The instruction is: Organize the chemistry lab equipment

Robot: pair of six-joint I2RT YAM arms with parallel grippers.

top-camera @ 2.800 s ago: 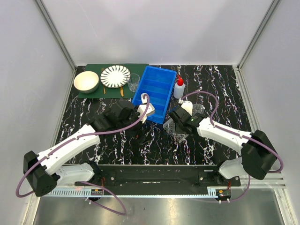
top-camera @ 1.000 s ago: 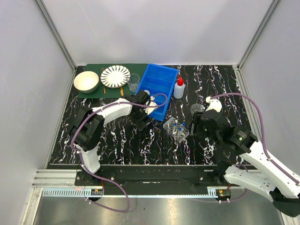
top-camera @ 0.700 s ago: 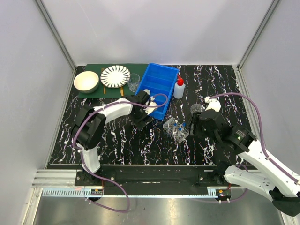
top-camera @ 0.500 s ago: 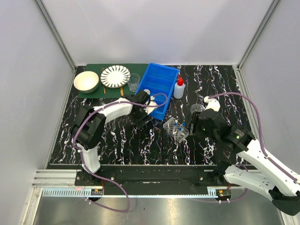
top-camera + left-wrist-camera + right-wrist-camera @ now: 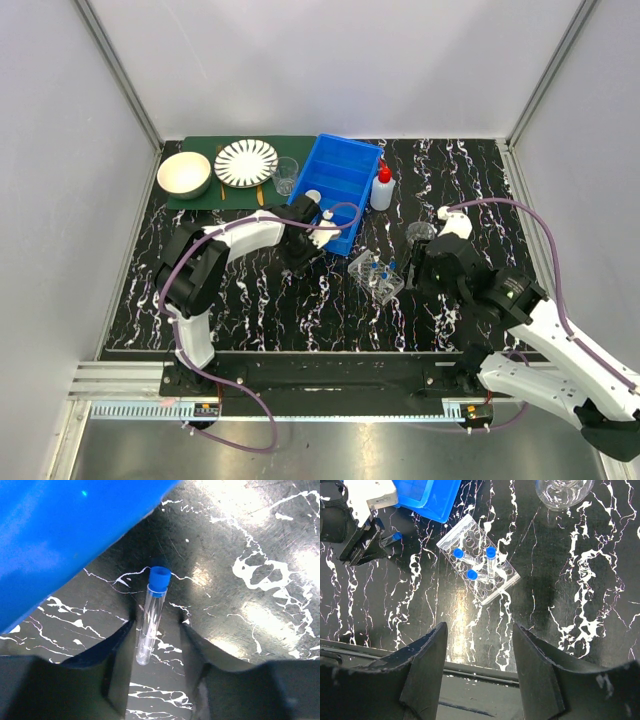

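ok, one blue-capped tube [image 5: 150, 617] lies flat on the bench [image 5: 250, 580]. long axis runs along the left gripper's [image 5: 156, 627] reach, cap end away from it & just beside the blue bin [image 5: 60, 540] wall. left fingers [image 5: 117, 655] are spread either side of it, small gap each side, not gripping. bare bench beyond the cap. right gripper [image 5: 480, 627] hangs above the tube rack [image 5: 479, 575], fingers wide, empty. rack sits skewed w/ 3 racked tubes [image 5: 490, 553] upright; open bench on its near side, beaker [image 5: 562, 492] far-right of it.
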